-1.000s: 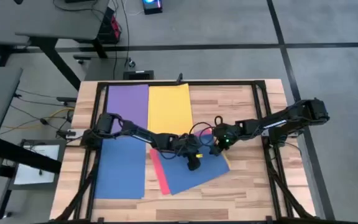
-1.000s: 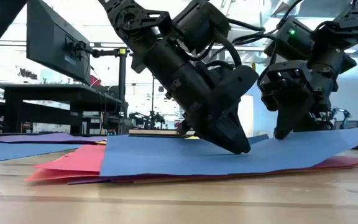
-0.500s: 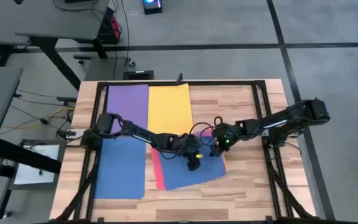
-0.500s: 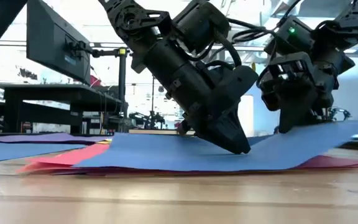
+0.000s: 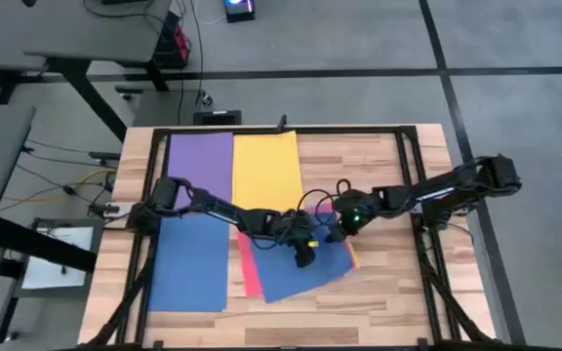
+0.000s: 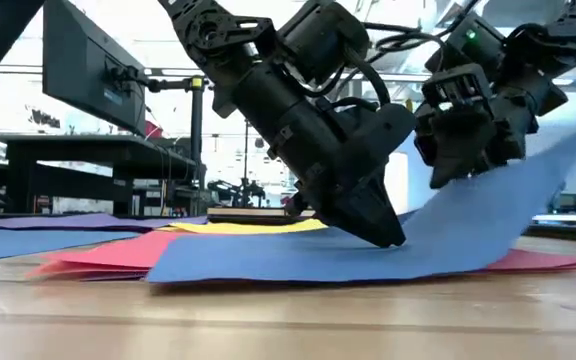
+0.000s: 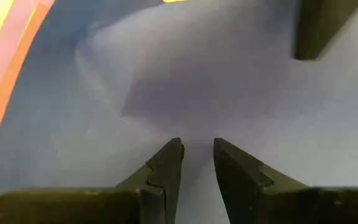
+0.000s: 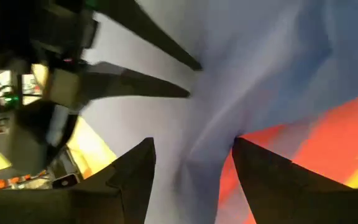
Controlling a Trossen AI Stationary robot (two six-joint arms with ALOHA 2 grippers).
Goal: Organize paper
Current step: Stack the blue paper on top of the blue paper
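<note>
blue paper (image 5: 296, 271) lying tilted near the middle of the desk (image 5: 379, 297), on top of a red-pink sheet (image 5: 246, 265) and an orange-coral sheet (image 5: 350, 255) whose edges peek out beside it. one edge lifted clear of the desk in the low view, curving up toward the right end effector (image 6: 446, 172); rest of the sheet flat. pressed down near its centre by the left end effector (image 5: 304, 259), fingers (image 7: 166, 163) nearly together with only a narrow gap, tips touching the blue surface and gripping nothing. right end effector (image 5: 342, 230) at the raised edge, fingers (image 8: 138, 168) spread wide in the right wrist view with the blue sheet running between them; cannot tell from the pictures whether any grip on the paper is made. purple sheet (image 5: 201, 166) and yellow sheet (image 5: 266, 171) side by side at the far part of the desk, edges touching or nearly so. second blue sheet (image 5: 188, 263) flat below the purple one, along the left side, partly crossed by the left arm. white printed sheet (image 5: 59, 257) off the desk, on a lower surface to the left.
</note>
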